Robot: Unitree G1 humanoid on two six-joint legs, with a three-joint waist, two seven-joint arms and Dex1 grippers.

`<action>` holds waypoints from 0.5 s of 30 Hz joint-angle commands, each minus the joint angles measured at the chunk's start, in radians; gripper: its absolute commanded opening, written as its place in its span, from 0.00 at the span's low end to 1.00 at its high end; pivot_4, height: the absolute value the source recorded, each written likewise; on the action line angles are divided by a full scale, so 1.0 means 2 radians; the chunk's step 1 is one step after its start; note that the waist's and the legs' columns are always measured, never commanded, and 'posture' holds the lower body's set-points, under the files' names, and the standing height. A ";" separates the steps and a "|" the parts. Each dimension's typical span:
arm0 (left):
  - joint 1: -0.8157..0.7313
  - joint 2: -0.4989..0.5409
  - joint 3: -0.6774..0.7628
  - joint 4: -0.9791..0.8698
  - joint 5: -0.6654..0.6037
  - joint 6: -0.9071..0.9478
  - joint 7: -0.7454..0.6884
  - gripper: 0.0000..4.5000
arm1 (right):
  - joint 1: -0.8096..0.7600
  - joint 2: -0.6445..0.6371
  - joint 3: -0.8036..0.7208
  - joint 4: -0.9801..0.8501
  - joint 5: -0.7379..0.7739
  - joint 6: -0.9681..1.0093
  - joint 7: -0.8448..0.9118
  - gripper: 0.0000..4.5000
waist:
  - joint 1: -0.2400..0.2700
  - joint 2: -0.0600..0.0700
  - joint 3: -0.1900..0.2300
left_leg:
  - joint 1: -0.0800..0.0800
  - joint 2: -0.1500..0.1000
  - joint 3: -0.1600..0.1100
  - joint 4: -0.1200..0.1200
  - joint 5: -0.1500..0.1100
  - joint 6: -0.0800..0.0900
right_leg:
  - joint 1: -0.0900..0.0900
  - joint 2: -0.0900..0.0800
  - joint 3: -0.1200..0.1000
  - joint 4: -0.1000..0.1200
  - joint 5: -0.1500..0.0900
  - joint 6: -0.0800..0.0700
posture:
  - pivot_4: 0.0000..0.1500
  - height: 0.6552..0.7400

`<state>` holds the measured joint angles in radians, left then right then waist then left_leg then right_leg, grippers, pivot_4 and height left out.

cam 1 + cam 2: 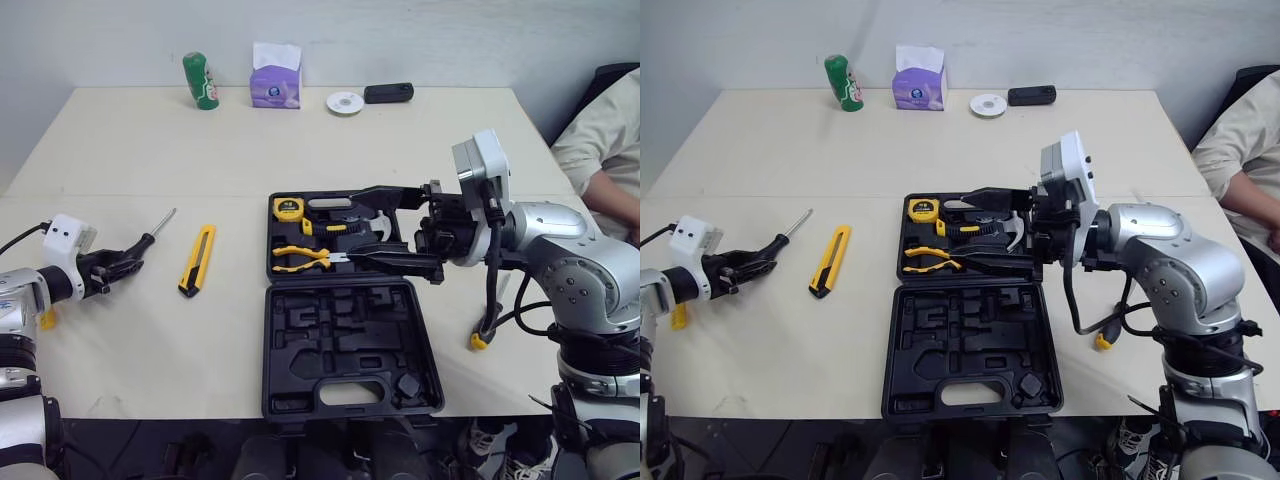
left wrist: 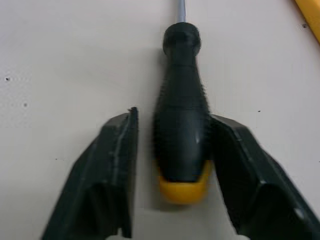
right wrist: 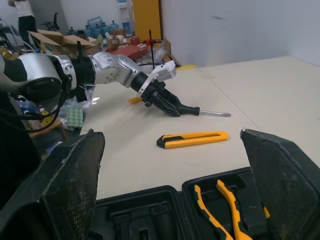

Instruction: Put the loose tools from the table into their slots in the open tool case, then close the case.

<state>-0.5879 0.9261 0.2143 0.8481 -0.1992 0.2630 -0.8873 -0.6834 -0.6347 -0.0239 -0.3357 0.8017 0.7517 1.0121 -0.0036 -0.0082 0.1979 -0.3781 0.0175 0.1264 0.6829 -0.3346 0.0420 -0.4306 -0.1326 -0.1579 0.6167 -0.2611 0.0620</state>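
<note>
Screwdriver lies on the counter, well out at 9 o'clock from the tool case. Its black handle with a yellow butt cap is toward the robot, and the shaft aims at about 1 o'clock. The left end effector sits low over the counter, forearm stretched along the near-left area. Its fingers straddle the handle, apart. In the left wrist view one finger seems to touch the grip while a thin gap shows beside the other, so the handle is bracketed rather than clamped.

A yellow utility knife lies between the screwdriver and the case. It runs roughly parallel to the case's left wall, apart from both, with a strip of counter on each side.

The case lies open and flat at mid-counter. Its near half of moulded recesses comes close to the counter's front edge at 6 o'clock. The far half holds a tape measure and pliers. Toward 12 o'clock a broad run of counter reaches a green can, a tissue box, a disc and a black oblong object near the back edge.

The right arm comes in from 3 o'clock, elbow bent and wrist level. The right end effector hovers above the case's far half with its fingers spread wide, one over the tape-measure row and one over the pliers' tips. A person's sleeve shows at 2 o'clock, past the counter's right edge.
</note>
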 commanded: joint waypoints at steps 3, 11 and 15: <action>0.030 0.002 0.046 -0.067 -0.042 0.038 -0.001 0.23 | 0.013 -0.018 -0.010 -0.026 -0.009 -0.017 0.003 1.00 | 0.000 0.000 0.000 | 0.000 0.000 0.000 0.000 0.000 0.000 | 0.000 0.000 0.000 0.000 0.000 0.000 | 1.00 0.86; 0.028 0.027 0.021 -0.385 -0.151 0.251 -0.050 0.23 | 0.052 -0.074 -0.040 -0.030 -0.003 -0.007 0.026 1.00 | 0.008 -0.003 0.001 | -0.001 0.000 -0.002 0.000 0.000 0.000 | 0.000 0.000 -0.001 0.000 0.000 0.000 | 1.00 0.86; -0.018 0.022 -0.052 -0.495 -0.179 0.315 -0.074 0.23 | 0.102 -0.098 -0.049 -0.036 -0.038 -0.033 0.017 1.00 | 0.012 -0.003 0.001 | -0.001 -0.001 -0.002 0.000 0.000 0.000 | 0.001 0.000 0.000 -0.002 0.000 0.001 | 1.00 0.86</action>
<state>-0.6190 0.9628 0.1693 -0.0650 -0.5324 0.8518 -1.0094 -0.4970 -0.8077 -0.0899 -0.3737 0.7470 0.7170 1.0524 0.0200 -0.0136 0.1995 -0.3787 0.0158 0.1241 0.6831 -0.3345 0.0420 -0.4279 -0.1331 -0.1580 0.6133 -0.2604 0.0633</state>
